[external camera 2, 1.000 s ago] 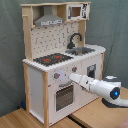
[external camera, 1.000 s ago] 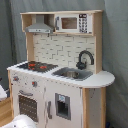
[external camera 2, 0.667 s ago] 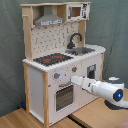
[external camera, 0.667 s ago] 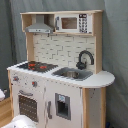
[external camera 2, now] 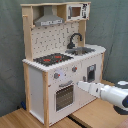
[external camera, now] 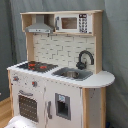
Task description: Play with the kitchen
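Observation:
The kitchen (external camera: 95,80) (external camera 2: 36,80) is a tall white and light-wood toy and stands upright in both exterior views. It has a black-red hob (external camera: 35,65) (external camera 2: 52,59), a grey sink (external camera: 72,74) (external camera 2: 82,50) and a black tap (external camera: 84,59) (external camera 2: 75,40). A windowed oven door (external camera: 27,106) (external camera 2: 64,96) sits in its front, which looks shut. My white arm reaches in from the second exterior view's right. My gripper (external camera 2: 80,85) is well out in front of the front panel, just right of the oven door's top and below the knobs (external camera 2: 56,76). A white shape (external camera: 17,122) at the first exterior view's bottom left may be the arm.
A hood (external camera: 40,25) (external camera 2: 49,19) and a small microwave (external camera: 70,23) (external camera 2: 76,11) sit on the top shelf. A grey curtain (external camera 2: 10,55) hangs behind the kitchen. The kitchen stands on light wooden boards (external camera 2: 20,117).
In the second exterior view the arm has shifted slightly to the right and down, and its tip stays well away from the front panel. The kitchen has not moved.

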{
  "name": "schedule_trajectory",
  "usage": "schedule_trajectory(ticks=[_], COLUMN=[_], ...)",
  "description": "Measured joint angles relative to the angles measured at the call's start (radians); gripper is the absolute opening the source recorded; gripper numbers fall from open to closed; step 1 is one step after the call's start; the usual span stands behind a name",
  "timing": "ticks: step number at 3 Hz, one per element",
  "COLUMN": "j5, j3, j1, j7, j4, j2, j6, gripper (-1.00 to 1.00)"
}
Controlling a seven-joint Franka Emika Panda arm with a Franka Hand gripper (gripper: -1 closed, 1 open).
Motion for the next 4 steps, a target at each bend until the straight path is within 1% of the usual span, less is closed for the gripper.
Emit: schedule_trajectory(ticks=[1, 2, 3, 4], j5=[-0.013, -0.027, -0.072, -0.115], j3=[0.002, 0.007, 0.005, -0.059], j1=[0.067, 0.128, 0.162, 0.182], j7=[-0.011, -0.019, -0.042, -0.112], j4=[-0.028, -0.103, -0.184, -0.191], j2=[0.000, 0.000, 0.000, 0.000], j6=[-0.067, -0.090, -0.093, -0.128], gripper=[1.00, 1.00, 1.00, 1.00])
